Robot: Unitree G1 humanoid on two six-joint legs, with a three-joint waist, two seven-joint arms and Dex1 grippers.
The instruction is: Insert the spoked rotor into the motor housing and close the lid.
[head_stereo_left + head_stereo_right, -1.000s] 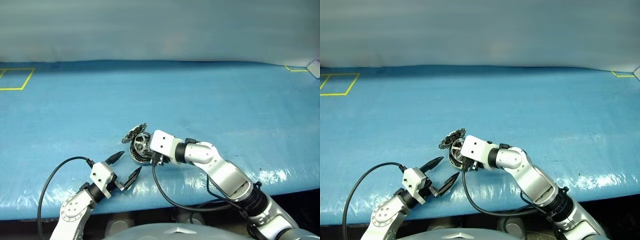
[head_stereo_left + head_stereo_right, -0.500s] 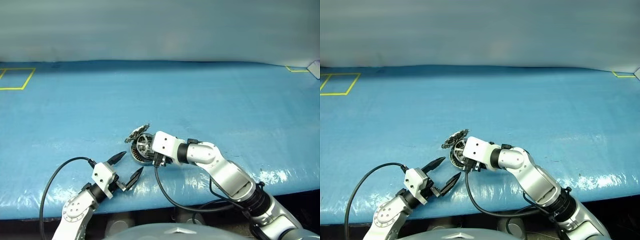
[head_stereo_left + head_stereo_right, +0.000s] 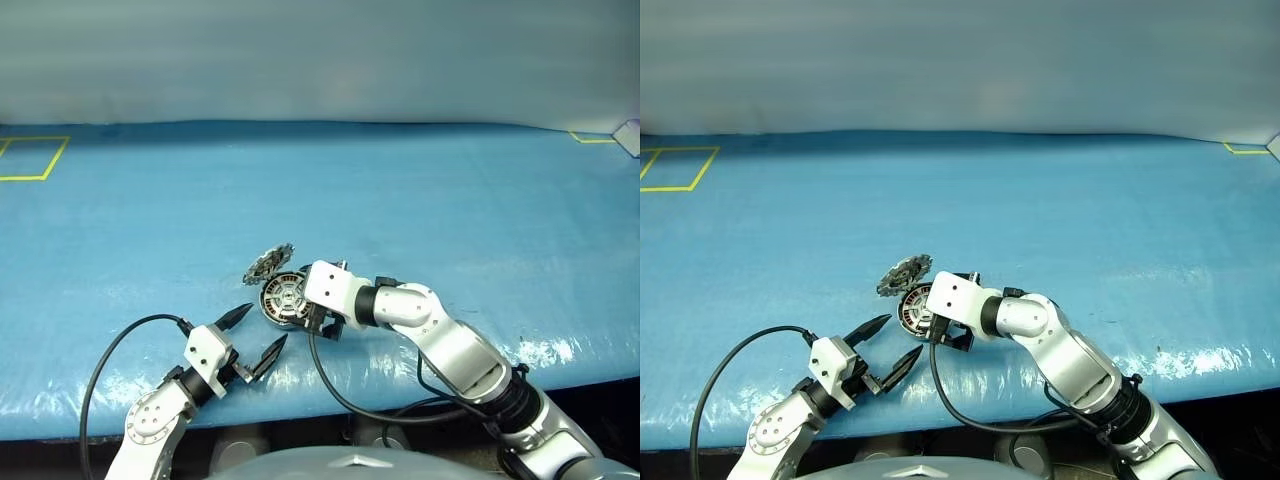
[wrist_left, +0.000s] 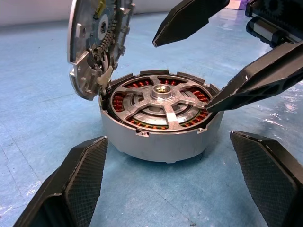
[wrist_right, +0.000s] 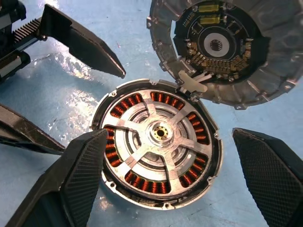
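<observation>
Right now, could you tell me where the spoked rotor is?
The spoked rotor sits inside the motor housing on the blue table, below the raised lid, between the right gripper's open fingers.

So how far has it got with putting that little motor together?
The spoked rotor already sits inside the motor housing. Nothing is held: the right gripper is open just above it, and the left gripper waits open nearby. The lid stands open and needs closing.

Near the frame's centre, the motor housing (image 3: 913,309) sits on the blue worktop (image 3: 1090,220), its lid (image 3: 903,274) tilted up at the upper left. The right tool (image 3: 940,325) hangs just beside it, while the left tool (image 3: 892,348) stands spread at lower left.
</observation>
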